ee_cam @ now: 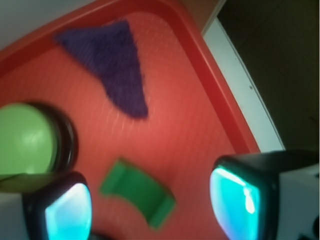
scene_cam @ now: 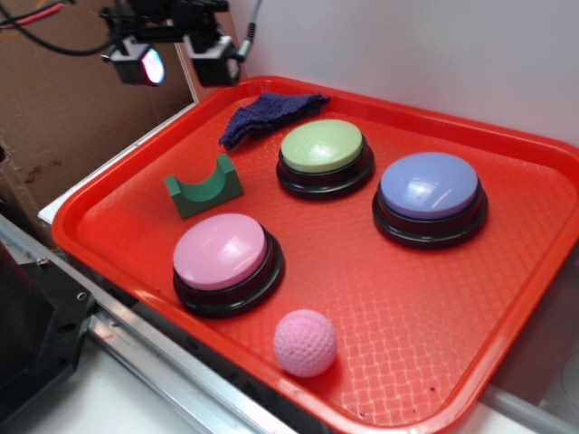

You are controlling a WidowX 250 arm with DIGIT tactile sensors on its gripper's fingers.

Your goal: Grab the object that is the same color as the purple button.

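Note:
The object, a small dark purple knitted cloth, lies wrinkled at the far left corner of the red tray. The purple button, a lavender dome on a black base, stands at the tray's right side. My gripper hangs in the air above the tray's far left edge, well clear of the cloth. Its jaws are open with nothing between them. In the wrist view the cloth shows ahead of the fingers, with the green block below them.
A green arch block sits left of centre. A light green button stands beside the cloth, a pink button nearer, and a pink dimpled ball at the front. A white wall stands behind the tray, cardboard at left.

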